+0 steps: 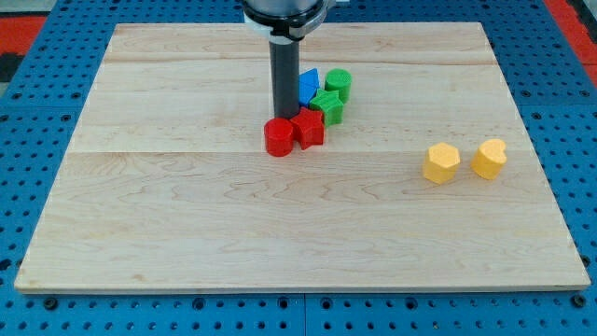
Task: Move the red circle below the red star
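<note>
The red circle (pixel 278 137) sits near the board's middle, touching the red star (pixel 308 128) on the star's left. My tip (pixel 283 118) comes down from the view's top and stands just above the red circle, at its top edge, left of the red star. A green star (pixel 327 105), a green circle (pixel 338 84) and a blue block (pixel 308 86) cluster right behind the red star.
A yellow hexagon (pixel 440 162) and a yellow heart (pixel 489 159) sit at the view's right. The wooden board (pixel 187 224) lies on a blue perforated table.
</note>
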